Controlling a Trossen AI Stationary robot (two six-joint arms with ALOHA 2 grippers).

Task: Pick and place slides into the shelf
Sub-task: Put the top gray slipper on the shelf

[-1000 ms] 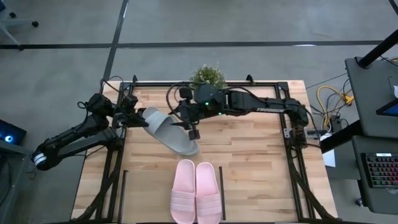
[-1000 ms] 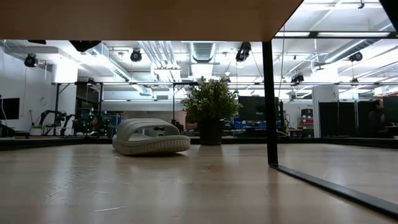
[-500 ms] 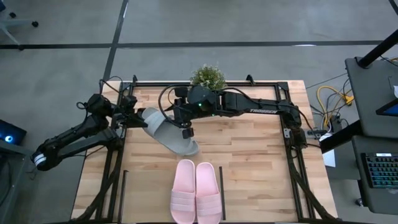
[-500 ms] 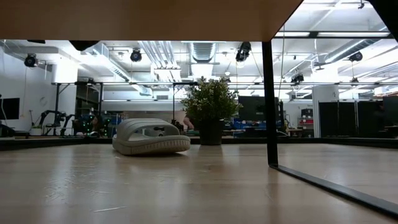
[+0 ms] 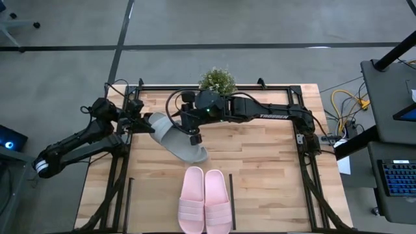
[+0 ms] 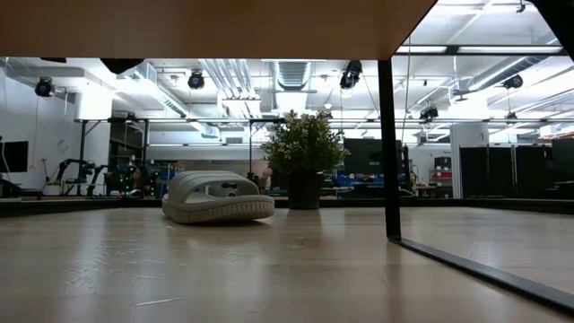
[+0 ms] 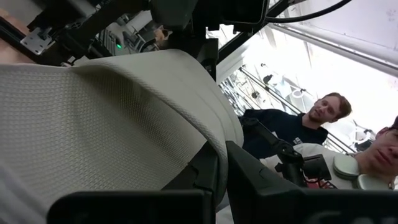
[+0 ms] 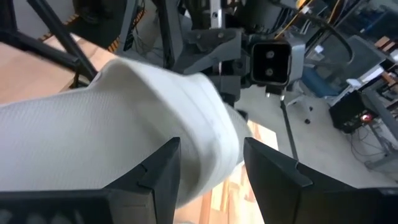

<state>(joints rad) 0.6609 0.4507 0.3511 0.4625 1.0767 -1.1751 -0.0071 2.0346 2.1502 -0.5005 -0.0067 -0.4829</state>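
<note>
- A grey-green slide (image 5: 174,135) is held up at an angle over the far left part of the wooden bench (image 5: 260,162), close to the pink pair in the high view.
- The left tool (image 5: 144,121) is placed at the far-left end of that slide and is closed on its edge; in the left wrist view the ribbed grey-green surface (image 7: 93,124) fills the frame just beyond the dark fingers (image 7: 261,193).
- The right tool (image 5: 193,131) is held over the middle of the same slide, its arm reaching across from the right side of the bench.
- In the right wrist view the two dark fingers (image 8: 155,171) are spread apart with the pale strap of the slide (image 8: 124,124) between them; whether they press on it cannot be told.
- The pair of pink slides (image 5: 205,200) is set side by side at the near middle of the bench, touching each other.
- They are flanked by thin black bars of the shelf (image 5: 233,198), one on either side.
- A small potted plant (image 5: 216,80) is stood at the far edge of the bench, just beyond the right arm.
- In the low view another grey-green slide (image 6: 218,197) is shown resting on the bench left of the plant (image 6: 304,161), with a black upright bar (image 6: 388,144) further right.
- Two people are seen in the room behind in the left wrist view.
</note>
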